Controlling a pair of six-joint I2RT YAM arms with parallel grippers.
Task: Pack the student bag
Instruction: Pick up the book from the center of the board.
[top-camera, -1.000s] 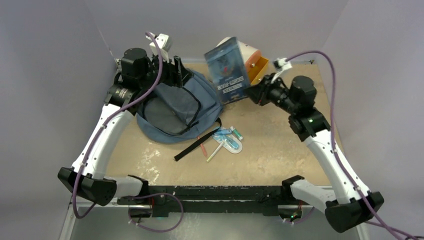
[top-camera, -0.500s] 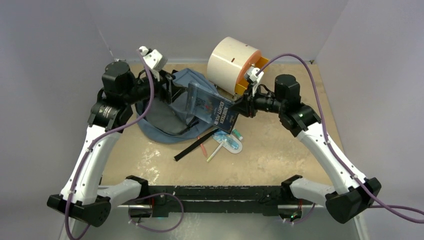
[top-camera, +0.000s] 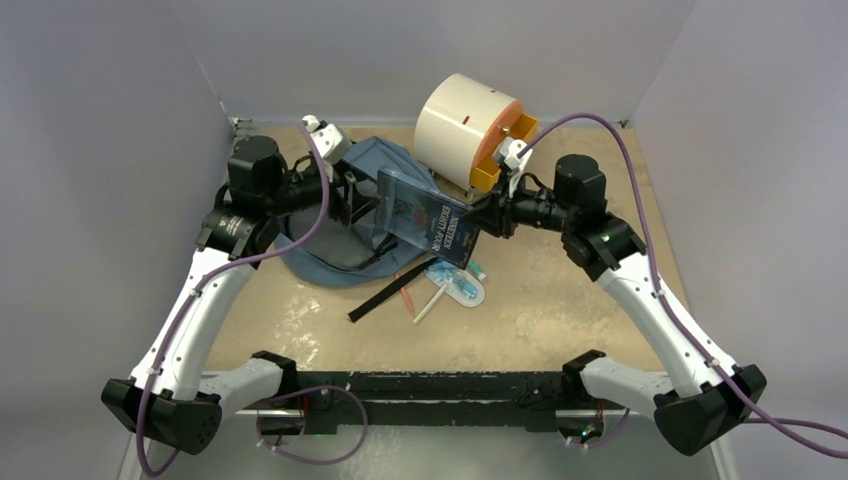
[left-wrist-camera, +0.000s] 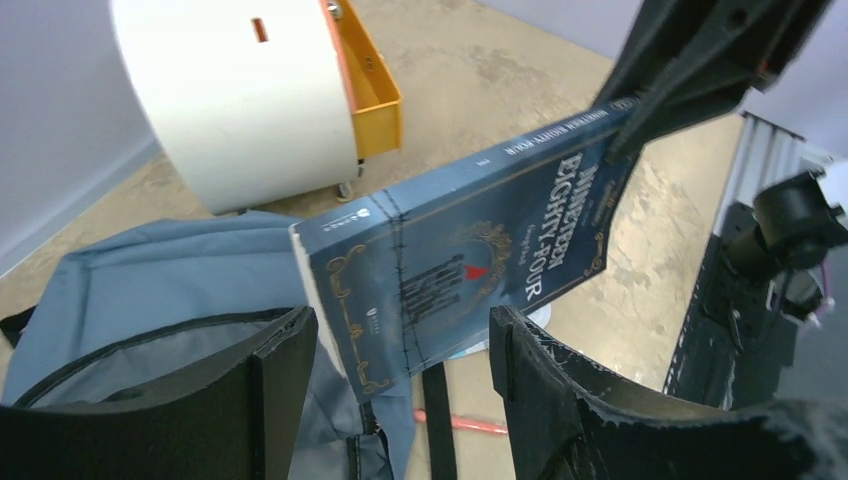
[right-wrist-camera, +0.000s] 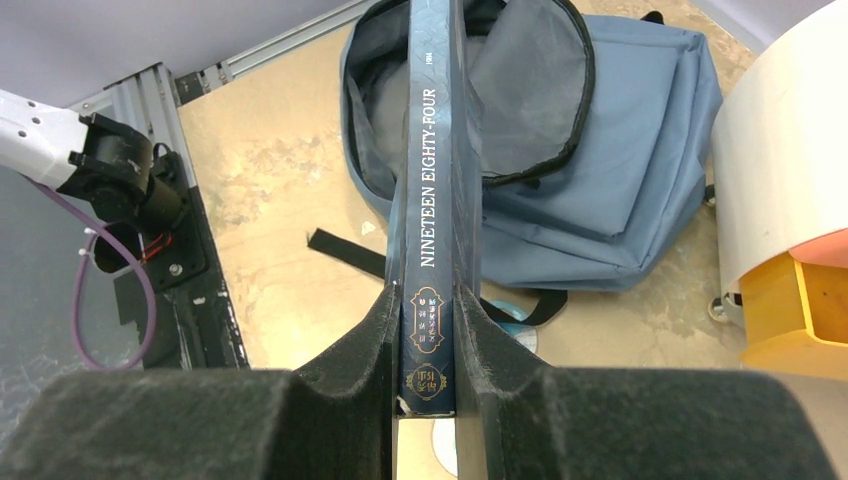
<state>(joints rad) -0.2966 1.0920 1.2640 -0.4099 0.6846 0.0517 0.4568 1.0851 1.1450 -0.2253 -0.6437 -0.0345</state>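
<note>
1. Black pads of the right gripper (right-wrist-camera: 428, 300) are clamped on the spine end of a dark blue book (right-wrist-camera: 432, 150). The jaws stand narrow, with one pad on each cover.
2. Book is held clear of the table (top-camera: 540, 300), tilted, spine toward the right wrist camera. Title reads "Nineteen Eighty-Four". Its far end reaches over the mouth of the bag (right-wrist-camera: 620, 150).
3. Left gripper (left-wrist-camera: 400, 330) has its jaws wide apart and grips nothing. In the left wrist view, the book's free corner shows in the gap between the two fingers (left-wrist-camera: 280, 390). Whether anything touches cannot be told.
4. From above, the left gripper hovers over the bag's mouth, just beside the book's free end.
5. Slate-blue bag lies flat on the table, left of centre. It is unzipped, the mouth gapes and the dark lining shows. The opening faces the left arm.
6. One black strap (top-camera: 385, 298) trails from the bag across the table toward the near edge.
7. Cream round cabinet (top-camera: 465, 125) stands just behind the bag on its right side. Its orange drawer (top-camera: 492, 172) is pulled out on the side toward the right arm.
8. Loose pens and a clear pouch (top-camera: 455, 285) lie on the table, near the strap and on the near side of the book.
</note>
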